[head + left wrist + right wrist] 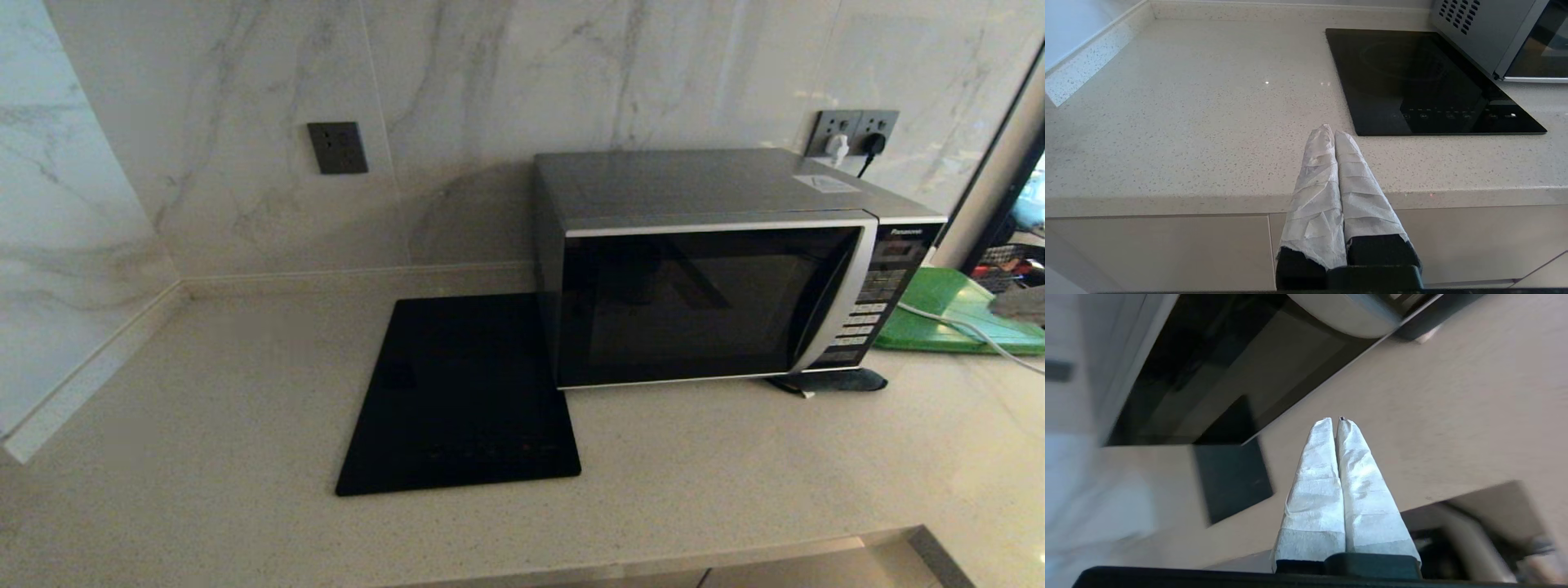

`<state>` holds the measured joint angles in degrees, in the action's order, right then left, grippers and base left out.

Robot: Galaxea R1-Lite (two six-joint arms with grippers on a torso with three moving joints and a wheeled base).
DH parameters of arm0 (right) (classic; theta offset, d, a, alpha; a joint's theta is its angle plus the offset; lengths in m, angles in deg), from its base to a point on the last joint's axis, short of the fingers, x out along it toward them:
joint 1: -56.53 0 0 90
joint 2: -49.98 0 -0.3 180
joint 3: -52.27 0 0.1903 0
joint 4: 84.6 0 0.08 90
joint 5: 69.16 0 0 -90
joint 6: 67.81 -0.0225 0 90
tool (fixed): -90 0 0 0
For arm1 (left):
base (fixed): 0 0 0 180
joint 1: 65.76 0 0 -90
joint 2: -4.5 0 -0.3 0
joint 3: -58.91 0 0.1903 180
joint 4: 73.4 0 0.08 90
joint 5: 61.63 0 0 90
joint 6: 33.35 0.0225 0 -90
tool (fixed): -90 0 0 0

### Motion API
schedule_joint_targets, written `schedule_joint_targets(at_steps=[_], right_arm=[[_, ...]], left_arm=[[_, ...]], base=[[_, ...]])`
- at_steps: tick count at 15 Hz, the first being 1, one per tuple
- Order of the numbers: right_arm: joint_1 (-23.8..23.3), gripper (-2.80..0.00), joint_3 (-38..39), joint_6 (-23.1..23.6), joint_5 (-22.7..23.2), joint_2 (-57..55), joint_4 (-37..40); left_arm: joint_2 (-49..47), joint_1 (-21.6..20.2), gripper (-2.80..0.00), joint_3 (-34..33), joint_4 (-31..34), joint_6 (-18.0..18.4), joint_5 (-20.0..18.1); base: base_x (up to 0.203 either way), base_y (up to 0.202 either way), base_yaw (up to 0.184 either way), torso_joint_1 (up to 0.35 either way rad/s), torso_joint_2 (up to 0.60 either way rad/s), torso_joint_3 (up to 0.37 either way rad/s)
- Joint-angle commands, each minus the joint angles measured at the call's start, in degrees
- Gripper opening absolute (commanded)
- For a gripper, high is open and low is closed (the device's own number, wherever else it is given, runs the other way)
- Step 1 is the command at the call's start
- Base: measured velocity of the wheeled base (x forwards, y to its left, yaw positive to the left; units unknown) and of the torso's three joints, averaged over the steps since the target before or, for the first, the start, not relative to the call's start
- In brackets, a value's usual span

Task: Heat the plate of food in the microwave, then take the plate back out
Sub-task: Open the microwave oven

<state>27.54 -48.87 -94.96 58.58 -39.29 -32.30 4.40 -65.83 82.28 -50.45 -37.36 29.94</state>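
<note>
the microwave (718,269) stands on the pale speckled surface (245,384) against the marble wall, toward the robot's right, with its dark glass door shut and its curved silver handle (833,302) beside the black button panel (878,302). the plate of food does not show in any view; whether it lies behind the dark door cannot be told. a small dark pad (829,381) sits under the microwave's front right corner. the flat black cooktop (465,392) lies just to the left of the microwave, its edge running under the microwave's side. a green tray (955,314) rests on the surface to the right of the microwave, with a white cable (971,331) across it. two wall sockets (853,131) behind the microwave carry a white plug and a black plug; a dark switch plate (337,147) sits on the wall further left.

only the right gripper's fingertips show in the head view, at the far right edge. the left gripper (1331,132) hangs at the front edge of the surface, left of the cooktop (1421,81), its white-wrapped jaws pressed together on nothing. the right gripper (1336,421) is tilted over the surface in front of the microwave door (1229,371), its wrapped jaws likewise clenched and empty.
</note>
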Motion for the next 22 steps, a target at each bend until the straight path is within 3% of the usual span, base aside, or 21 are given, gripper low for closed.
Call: schedule_joint_targets(at_steps=[1,6,15,22], right_arm=[[-0.9,-2.8,-0.6,-0.2,5.4,-4.9,0.0],[-0.8,-2.8,0.7,-0.3,15.1,-7.2,0.0],[0.6,-2.8,0.4,-0.4,23.5,-21.0,-7.2],[0.6,-2.8,0.2,-0.4,23.3,-30.0,-16.2]], left_arm=[[0.0,0.0,-2.8,0.0,0.0,0.0,0.0],[0.0,0.0,-2.8,0.0,0.0,-0.1,0.1],[0.0,0.0,-2.8,0.0,0.0,0.0,0.1],[0.0,0.0,-2.8,0.0,0.0,0.0,0.0]], base=[[0.0,0.0,0.0,0.0,0.0,0.0],[0.0,0.0,0.0,0.0,0.0,0.0],[0.0,0.0,0.0,0.0,0.0,0.0],[0.0,0.0,0.0,0.0,0.0,0.0]])
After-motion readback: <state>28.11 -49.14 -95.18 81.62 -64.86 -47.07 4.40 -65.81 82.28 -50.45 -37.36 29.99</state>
